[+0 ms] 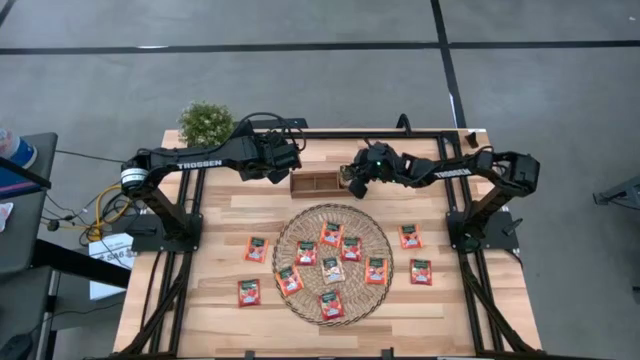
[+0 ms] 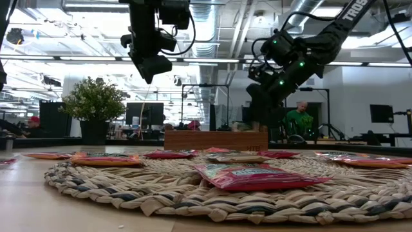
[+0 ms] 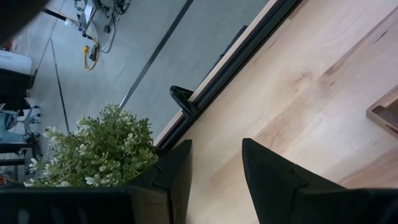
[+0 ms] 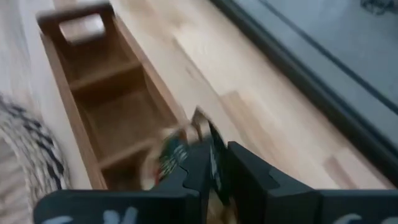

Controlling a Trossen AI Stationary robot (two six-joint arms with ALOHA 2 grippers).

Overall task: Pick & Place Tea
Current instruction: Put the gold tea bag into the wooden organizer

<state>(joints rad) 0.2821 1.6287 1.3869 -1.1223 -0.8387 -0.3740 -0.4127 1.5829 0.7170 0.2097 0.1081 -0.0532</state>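
Sachet (image 4: 208, 149) between right jaws, over tray (image 4: 93, 106)

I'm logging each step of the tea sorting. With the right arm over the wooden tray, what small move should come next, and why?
Probably lower slightly and open: the right gripper pinches a tea sachet above the tray's near compartment, not yet inside.

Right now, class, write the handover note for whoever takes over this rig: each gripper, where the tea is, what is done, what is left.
Right gripper: shut on a tea sachet, above the right end of the wooden tray.
Left gripper: open, empty, raised over the table's back edge near the plant.
Tea: seven sachets on the woven mat, two left of it, two right of it.
Done: the tray compartments in view are empty.
Left: release this sachet into the tray, then move the rest.
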